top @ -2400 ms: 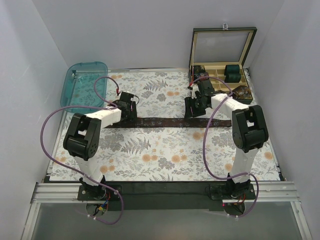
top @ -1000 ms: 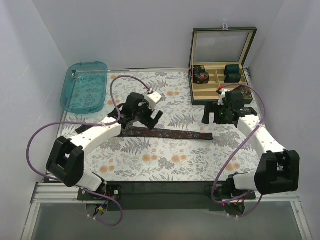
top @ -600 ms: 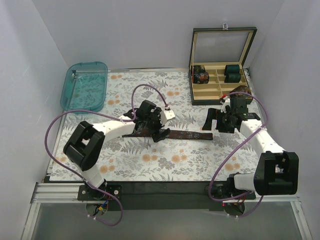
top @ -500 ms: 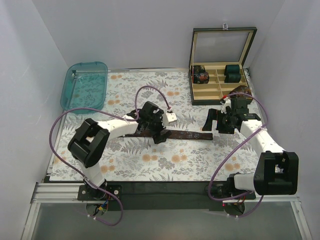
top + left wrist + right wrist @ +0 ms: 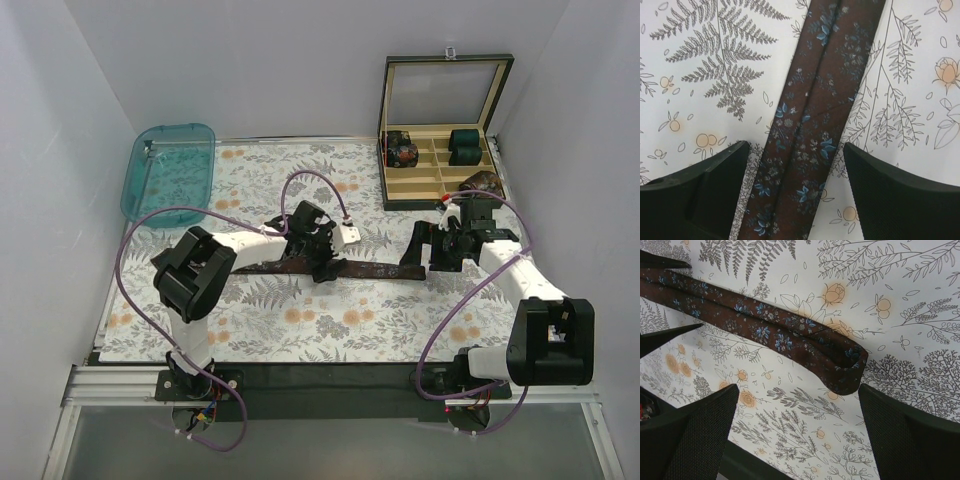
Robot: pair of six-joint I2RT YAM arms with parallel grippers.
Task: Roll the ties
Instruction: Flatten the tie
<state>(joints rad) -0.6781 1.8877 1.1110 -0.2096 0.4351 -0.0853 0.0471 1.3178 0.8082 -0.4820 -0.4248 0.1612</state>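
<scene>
The tie, dark brown with small blue and pale flowers, lies flat across the floral mat. Its right end is folded back on itself. My left gripper is open and low over the tie's middle part. In the left wrist view the tie runs lengthwise between the two spread fingers of my left gripper. My right gripper is open at the folded right end. In the right wrist view that fold lies just ahead of the gap of my right gripper, untouched.
An open wooden box with compartments stands at the back right, its lid upright. It holds dark teal rolls and a dark roll. Another dark roll is at its right corner. A teal plastic tray stands at the back left.
My left gripper moved right along the tie from its left end toward its middle. My right gripper rose a little and opened wider. The tie now lies shorter.
</scene>
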